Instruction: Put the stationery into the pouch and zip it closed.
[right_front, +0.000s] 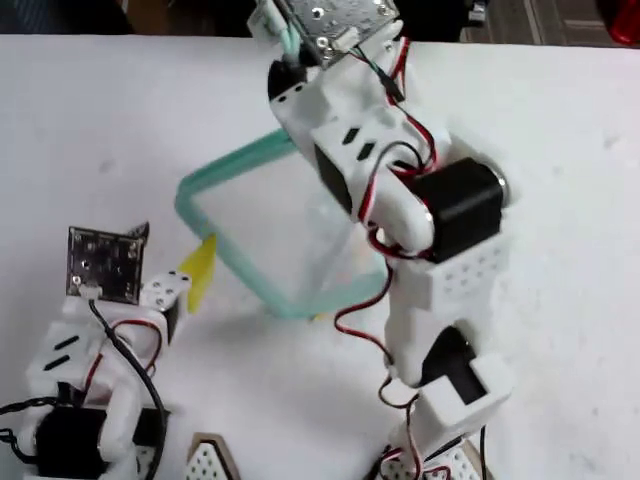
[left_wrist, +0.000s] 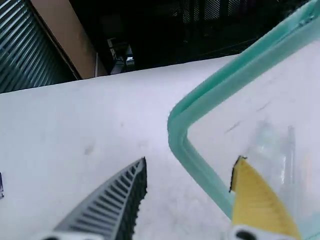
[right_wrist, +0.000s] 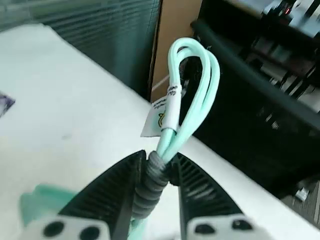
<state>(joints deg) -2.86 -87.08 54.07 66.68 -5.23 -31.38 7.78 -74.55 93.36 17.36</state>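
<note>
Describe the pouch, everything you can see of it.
The pouch is a flat, clear plastic sleeve with a mint-green border and rounded corners, on the white table. A grey ribbed pull carrying a mint cord loop and a white tag, apparently its zip pull, is clamped in the right tool. The open left tool straddles one corner, yellow finger over the clear panel; contact can't be told. Whether the zip is shut isn't visible.

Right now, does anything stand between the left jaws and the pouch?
Nothing visible does. The left jaws stand open right at the pouch corner, one over the bare table, the other over the pouch's green edge.
</note>
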